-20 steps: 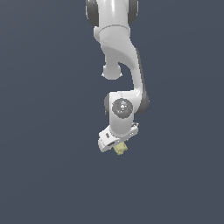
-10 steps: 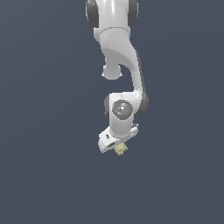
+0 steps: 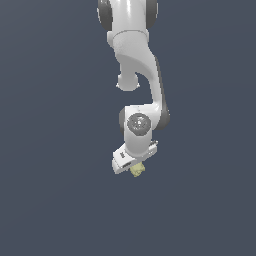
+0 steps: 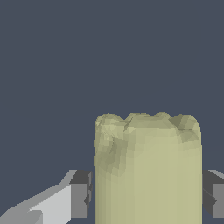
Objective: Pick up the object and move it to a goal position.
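Exterior view first, scanning from its left: nothing but flat dark grey is filling that side. At the centre the white arm is reaching down from the top edge, bending at the wrist and ending in the tool just below the frame's middle. The object, a small pale yellow lump, is sitting at the tool's tip, partly tucked under the white housing. No table edge or goal marker is showing anywhere, so I cannot tell whether the lump is resting on a surface or hanging clear of it. The right side is plain grey too.

Wrist view, again from the left: one dark finger pad is pressing against the lump's flank, the object is filling the lower centre, and the second pad is bearing on the far flank. So the tool is pinching the object squarely across its width, probably so it cannot twist during the carry.
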Robot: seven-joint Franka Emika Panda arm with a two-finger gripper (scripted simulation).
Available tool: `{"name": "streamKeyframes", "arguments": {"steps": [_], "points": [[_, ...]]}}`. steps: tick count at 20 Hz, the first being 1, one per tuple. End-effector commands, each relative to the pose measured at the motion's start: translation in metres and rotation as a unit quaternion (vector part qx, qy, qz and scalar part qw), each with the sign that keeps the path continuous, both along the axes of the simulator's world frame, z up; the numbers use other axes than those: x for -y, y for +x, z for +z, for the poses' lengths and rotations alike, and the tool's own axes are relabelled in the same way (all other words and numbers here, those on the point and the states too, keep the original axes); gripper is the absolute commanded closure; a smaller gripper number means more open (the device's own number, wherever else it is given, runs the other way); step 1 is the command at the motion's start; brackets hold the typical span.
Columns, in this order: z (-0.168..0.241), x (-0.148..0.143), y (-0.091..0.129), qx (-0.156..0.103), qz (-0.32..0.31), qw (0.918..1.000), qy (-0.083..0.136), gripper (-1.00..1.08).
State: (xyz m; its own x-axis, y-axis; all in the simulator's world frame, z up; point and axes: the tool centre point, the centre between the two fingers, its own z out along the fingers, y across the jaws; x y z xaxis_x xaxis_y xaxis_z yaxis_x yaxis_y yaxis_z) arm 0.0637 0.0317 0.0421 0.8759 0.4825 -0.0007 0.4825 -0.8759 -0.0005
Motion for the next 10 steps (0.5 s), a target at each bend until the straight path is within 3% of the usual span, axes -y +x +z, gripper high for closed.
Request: {"name": "streamKeyframes", "arguments": {"steps": [1,10], "points": [[0.003,0.003,-0.002,0.0,0.0,1.0,0.0,1.08],[0.033,0.031,-0.025,0.0,0.0,1.0,0.0,1.08]]}}
